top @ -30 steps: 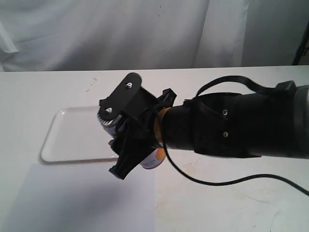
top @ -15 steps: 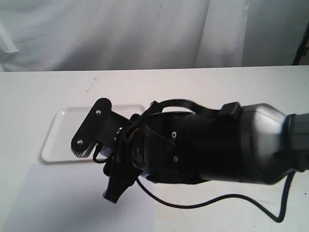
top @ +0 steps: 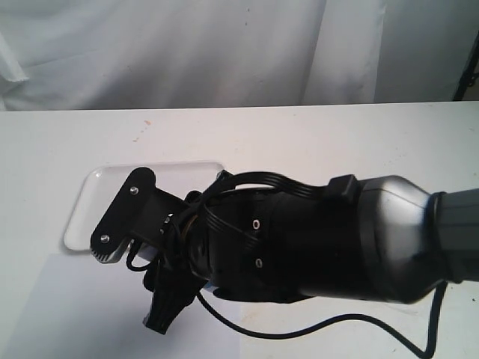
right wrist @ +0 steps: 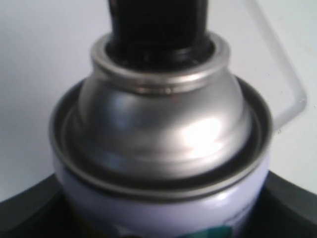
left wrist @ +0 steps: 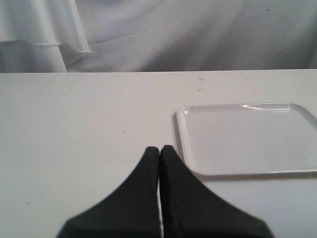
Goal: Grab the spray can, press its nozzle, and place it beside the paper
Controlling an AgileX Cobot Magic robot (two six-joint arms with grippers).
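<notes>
The right gripper point(top: 150, 265) has shifted left and nearer, now over the far edge of the paper point(top: 75, 314) and the near rim of the tray point(top: 88, 200). Its jaws pinch the spray can point(right wrist: 161, 148), black nozzle point(right wrist: 157, 25) exposed. The left gripper point(left wrist: 159, 153) shows jaws pressed together.

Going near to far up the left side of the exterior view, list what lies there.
paper → tray → table → curtain
</notes>
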